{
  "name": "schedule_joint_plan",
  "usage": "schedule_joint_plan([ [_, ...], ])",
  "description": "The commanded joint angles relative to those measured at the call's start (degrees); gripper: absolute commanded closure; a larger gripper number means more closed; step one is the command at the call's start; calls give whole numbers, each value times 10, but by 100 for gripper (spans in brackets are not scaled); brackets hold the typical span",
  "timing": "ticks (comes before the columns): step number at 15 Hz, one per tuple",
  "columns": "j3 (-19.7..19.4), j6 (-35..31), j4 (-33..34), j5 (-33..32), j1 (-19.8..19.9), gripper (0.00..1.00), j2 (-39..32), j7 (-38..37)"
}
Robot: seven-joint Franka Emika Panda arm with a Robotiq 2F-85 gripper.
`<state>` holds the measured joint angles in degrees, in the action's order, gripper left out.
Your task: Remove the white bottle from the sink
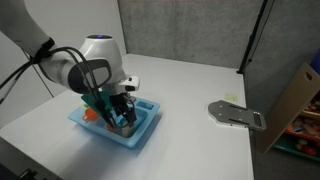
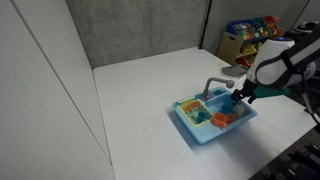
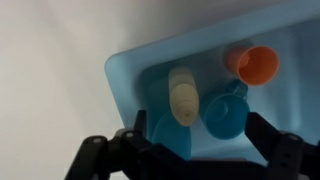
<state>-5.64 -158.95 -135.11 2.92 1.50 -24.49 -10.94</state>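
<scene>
Open claw (image 3: pixel 195 140) low over the sink (image 3: pixel 122 72), gripping nothing; white bottle (image 3: pixel 182 95) standing inside, left of 1 blue cup (image 3: pixel 225 115), 1 orange cup (image 3: pixel 258 65).

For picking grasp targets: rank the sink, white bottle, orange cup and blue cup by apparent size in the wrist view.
1. sink
2. orange cup and blue cup: about alike
3. white bottle: slimmer, though longer; a close call

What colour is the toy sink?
Light blue; the sink shows best in the second outside view.
</scene>
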Motion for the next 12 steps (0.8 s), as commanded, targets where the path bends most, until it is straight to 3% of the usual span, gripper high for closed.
schedule_joint_plan([
  [1, 11, -15, 9, 8, 9, 0, -14, 22],
  [9, 13, -19, 27, 9, 10, 0, -42, 18],
  [12, 12, -16, 37, 10, 11, 32, -51, 16],
])
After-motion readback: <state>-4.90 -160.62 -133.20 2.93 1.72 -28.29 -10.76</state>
